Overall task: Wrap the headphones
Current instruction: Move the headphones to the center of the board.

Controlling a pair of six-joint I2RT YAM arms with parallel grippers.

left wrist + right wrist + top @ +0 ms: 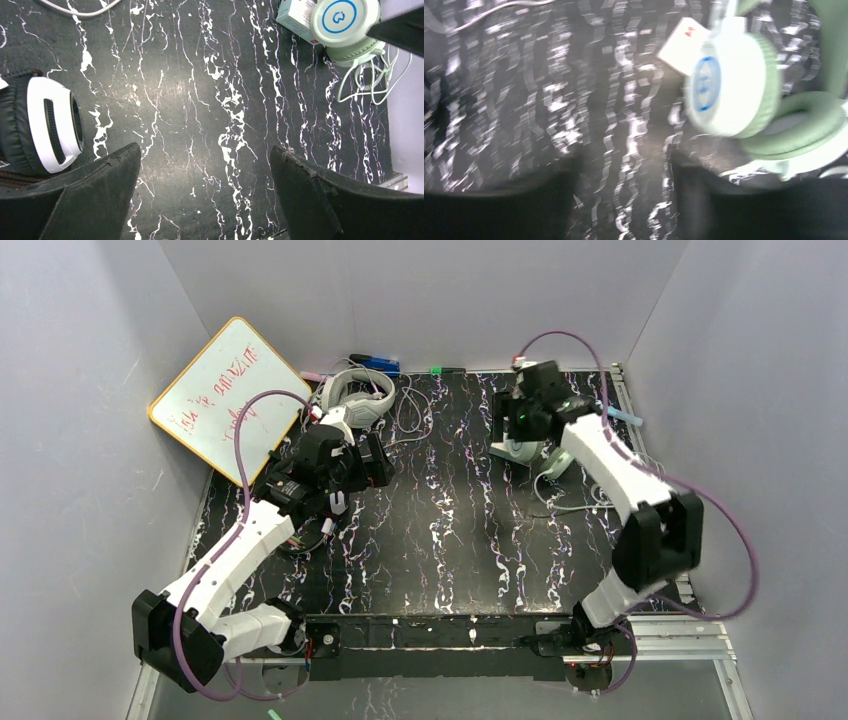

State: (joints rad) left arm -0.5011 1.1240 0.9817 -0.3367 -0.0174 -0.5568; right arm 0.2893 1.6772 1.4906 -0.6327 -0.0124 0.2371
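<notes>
On the table [450, 540], the headphones [358, 398] lie with cables [370, 80] seemingly all unwrapped; left fingers [100, 195] and right fingers [734, 205] gape empty.

Whiteboard [225, 395] far left against wall [80, 390]; rear headset [368, 408] just right of it; right headset [345, 25] far right on table [450, 540].

Black white-veined mat [440, 530] covers tabletop. Whiteboard [228, 390] (yellow frame, red scrawl, unreadable) tilted off mat's far-left corner, leaning at grey wall. Blue marker [375, 363] and green marker [437, 370] just beyond mat's far edge. Small white box [295, 17], red mark, on mat's far-right part. Metal rail [680, 635] along mat's near edge.
</notes>
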